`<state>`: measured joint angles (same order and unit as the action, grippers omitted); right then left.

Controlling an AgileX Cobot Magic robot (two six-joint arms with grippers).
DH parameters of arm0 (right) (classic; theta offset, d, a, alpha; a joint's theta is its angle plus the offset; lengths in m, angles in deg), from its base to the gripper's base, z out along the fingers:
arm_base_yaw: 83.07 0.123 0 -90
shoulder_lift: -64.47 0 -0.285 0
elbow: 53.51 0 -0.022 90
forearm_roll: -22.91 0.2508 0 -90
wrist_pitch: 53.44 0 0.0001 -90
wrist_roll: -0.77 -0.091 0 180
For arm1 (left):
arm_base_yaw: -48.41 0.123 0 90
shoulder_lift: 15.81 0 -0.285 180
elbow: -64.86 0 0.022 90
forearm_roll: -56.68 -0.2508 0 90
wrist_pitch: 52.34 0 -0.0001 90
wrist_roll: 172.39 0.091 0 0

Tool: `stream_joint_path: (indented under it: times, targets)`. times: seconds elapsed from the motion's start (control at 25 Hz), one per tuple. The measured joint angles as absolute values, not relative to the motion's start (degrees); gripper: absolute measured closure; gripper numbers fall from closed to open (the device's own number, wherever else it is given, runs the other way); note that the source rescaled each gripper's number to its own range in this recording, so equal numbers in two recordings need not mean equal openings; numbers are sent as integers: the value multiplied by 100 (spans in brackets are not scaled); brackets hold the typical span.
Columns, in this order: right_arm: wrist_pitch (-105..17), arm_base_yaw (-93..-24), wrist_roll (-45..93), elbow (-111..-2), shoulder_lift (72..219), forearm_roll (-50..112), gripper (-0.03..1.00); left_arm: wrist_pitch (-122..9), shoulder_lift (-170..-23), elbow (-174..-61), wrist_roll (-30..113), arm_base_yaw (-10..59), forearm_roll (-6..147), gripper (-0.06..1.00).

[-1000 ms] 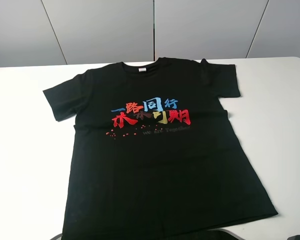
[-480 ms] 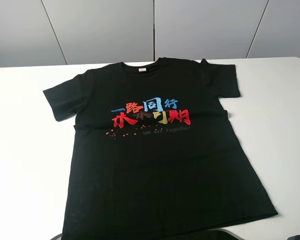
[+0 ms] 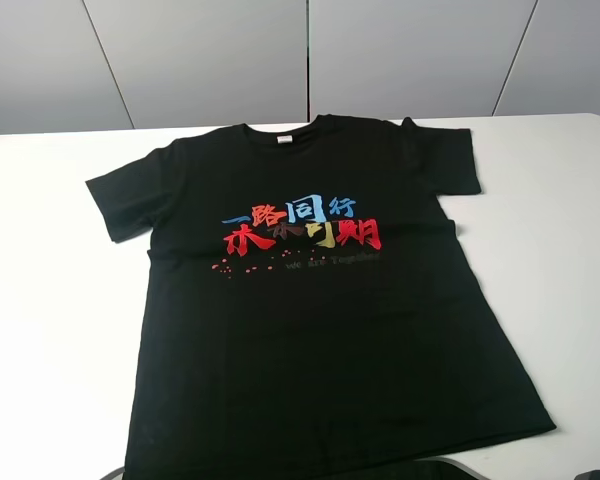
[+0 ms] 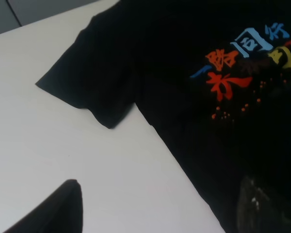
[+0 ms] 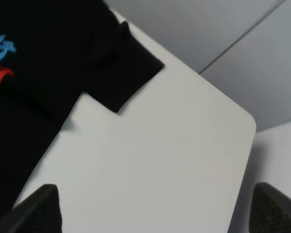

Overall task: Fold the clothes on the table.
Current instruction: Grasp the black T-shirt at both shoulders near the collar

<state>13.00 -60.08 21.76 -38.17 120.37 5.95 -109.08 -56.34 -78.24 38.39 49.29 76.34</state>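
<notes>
The black T-shirt lay flat, print up, mid-desk, collar toward the far edge, hem at the near edge. Its blue chest print read "一路同行", and the grey line beneath read "We Are Together". The left hand and the right hand both gaped, empty.

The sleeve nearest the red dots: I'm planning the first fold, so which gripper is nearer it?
Left. The left gripper hovers open short of that sleeve, one finger over the shirt; the right gripper hangs beside the opposite sleeve.
</notes>
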Motion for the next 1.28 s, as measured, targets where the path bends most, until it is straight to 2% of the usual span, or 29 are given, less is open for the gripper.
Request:
stream_joint_path:
  times: [0.24,0.44,0.88,1.12,1.28]
  targets:
    - [1393,-4645,2223,-3841,13617,-349,13,-10957,-7314,-8498,4710,4778,7840,10]
    - [1214,-4392,2364,-3841,14514,-315,13,-10926,-8431,-8981,5342,4486,7864,10]
    - [663,-4459,2825,-3850,16318,-732,13,-10161,-10387,-9120,5841,3669,7266,10]
    - [-12,-5029,3110,-3850,16912,-452,13,-9685,-10996,-9120,5945,3295,6665,10]
    - [-395,-5632,3646,-3994,17108,293,14,-9362,-11203,-9120,6000,3199,6498,10]
